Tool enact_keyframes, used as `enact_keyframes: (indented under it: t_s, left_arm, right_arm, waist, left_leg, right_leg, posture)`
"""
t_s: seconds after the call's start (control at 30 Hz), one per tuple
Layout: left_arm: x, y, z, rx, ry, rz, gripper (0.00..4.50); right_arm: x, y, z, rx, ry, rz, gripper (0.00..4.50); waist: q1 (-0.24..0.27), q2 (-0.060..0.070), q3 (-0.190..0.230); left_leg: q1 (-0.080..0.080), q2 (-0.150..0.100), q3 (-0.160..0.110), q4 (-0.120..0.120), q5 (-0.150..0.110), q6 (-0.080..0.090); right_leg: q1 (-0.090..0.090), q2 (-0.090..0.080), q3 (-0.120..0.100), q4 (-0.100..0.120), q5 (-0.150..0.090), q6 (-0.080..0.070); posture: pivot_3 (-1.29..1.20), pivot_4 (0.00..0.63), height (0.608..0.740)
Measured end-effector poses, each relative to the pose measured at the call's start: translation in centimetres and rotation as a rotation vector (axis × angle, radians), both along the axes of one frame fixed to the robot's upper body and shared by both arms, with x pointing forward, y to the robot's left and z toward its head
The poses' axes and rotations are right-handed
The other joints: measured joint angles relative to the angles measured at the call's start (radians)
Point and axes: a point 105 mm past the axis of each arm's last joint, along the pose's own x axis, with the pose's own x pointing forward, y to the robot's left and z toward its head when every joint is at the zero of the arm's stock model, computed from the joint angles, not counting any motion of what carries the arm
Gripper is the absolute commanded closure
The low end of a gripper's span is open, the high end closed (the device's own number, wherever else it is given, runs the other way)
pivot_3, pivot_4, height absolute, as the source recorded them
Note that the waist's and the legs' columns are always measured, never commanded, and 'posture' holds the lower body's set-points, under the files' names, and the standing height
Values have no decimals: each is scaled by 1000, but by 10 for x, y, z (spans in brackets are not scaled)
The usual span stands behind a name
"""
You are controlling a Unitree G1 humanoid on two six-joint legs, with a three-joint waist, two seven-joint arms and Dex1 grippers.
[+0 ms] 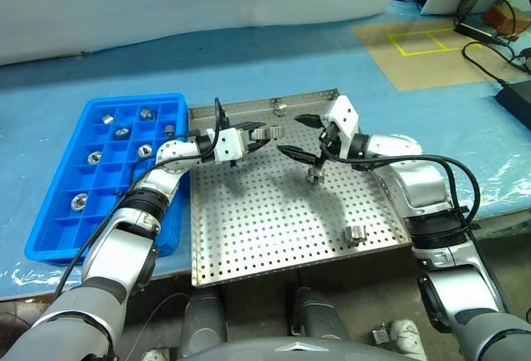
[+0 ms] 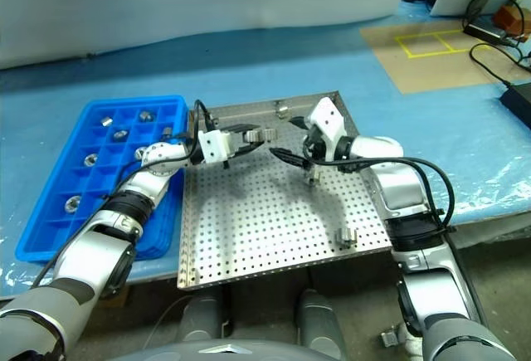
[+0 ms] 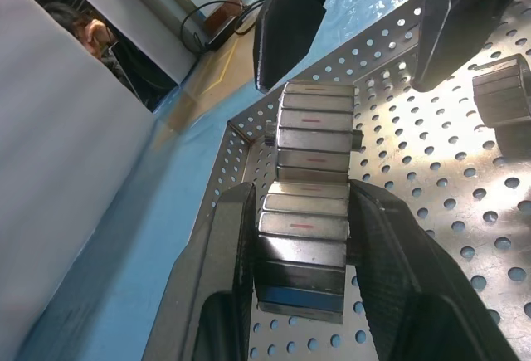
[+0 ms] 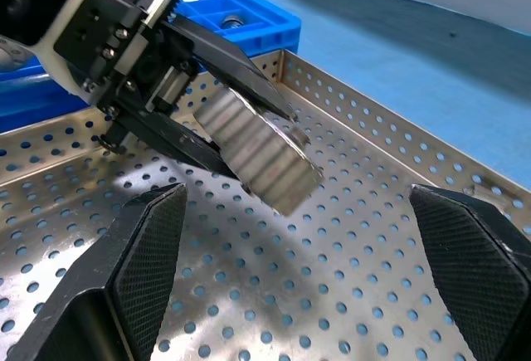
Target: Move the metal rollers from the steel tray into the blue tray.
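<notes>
Biggest risk I saw: the left tool [image 1: 251, 135] was pinching a roller [image 1: 262, 134] by its ends above the steel tray [image 1: 274, 236], so any bump from the right tool [image 1: 300, 134], spread wide just opposite it, could knock it loose. Both arms reached inward, roughly level, tips nearly meeting. Loose rollers [image 1: 356, 234] sat on the tray; the blue tray [image 1: 58, 226] held several.

A: What colours do you see?
B: A bright blue tray [image 1: 62, 228] with a square grid, a silver steel tray [image 1: 274, 245] dotted with small holes, and shiny silver rollers [image 1: 356, 234].
A: And underneath?
B: Light blue sheeting on the tabletop [image 1: 249, 62], and a black-fingered left gripper [image 1: 259, 134].
</notes>
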Motion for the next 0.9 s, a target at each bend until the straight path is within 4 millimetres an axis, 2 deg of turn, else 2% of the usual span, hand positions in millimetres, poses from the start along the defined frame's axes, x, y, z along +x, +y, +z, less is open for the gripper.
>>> enact_keyframes:
  t_s: [0.3, 0.43, 0.53, 0.6, 0.7, 0.87, 0.9]
  left_arm:
    - [-1, -3, -1, 2, 4, -11, 3117]
    - [-2, -4, -1, 1, 4, -14, 3117]
    - [-2, -4, -1, 2, 4, -15, 3117]
    - [-2, -4, -2, 2, 4, -15, 3117]
    - [-2, -4, -3, 3, 6, -16, 3117]
    - [-4, -5, -5, 16, 13, -28, 3117]
    - [-4, -5, -6, 20, 14, -30, 3117]
  right_arm:
    - [-2, 24, 5, -20, -49, 75, 13]
    - [-3, 28, -4, -46, -34, 97, 13]
    - [-2, 27, -5, -56, -43, 99, 564]
    - [-1, 26, -6, -64, -49, 90, 564]
    - [0, 24, -8, -66, -43, 84, 1151]
    - [2, 21, -5, -60, -51, 69, 2803]
    - [2, 21, -5, -60, -53, 71, 3018]
  waist:
    - [1, 0, 0]
    - [0, 0, 0]
    - [0, 0, 0]
    - [0, 0, 0]
    - [0, 0, 0]
    - [0, 0, 0]
    - [0, 0, 0]
  left_leg:
    - [0, 0, 0, 0, 0, 0]
    - [0, 0, 0, 0, 0, 0]
    - [0, 0, 0, 0, 0, 0]
    - [0, 0, 0, 0, 0, 0]
    - [0, 0, 0, 0, 0, 0]
    - [0, 0, 0, 0, 0, 0]
    - [0, 0, 0, 0, 0, 0]
  right_leg:
    - [0, 0, 0, 0, 0, 0]
    - [0, 0, 0, 0, 0, 0]
    - [0, 0, 0, 0, 0, 0]
    - [0, 0, 0, 0, 0, 0]
    - [0, 0, 0, 0, 0, 0]
    - [0, 0, 0, 0, 0, 0]
    - [0, 0, 0, 0, 0, 0]
  posture:
    - [-206, 150, 740]
    - [-203, 150, 740]
    - [-203, 150, 740]
    - [-204, 150, 740]
    - [-206, 150, 740]
    - [-206, 150, 740]
    - [-206, 150, 740]
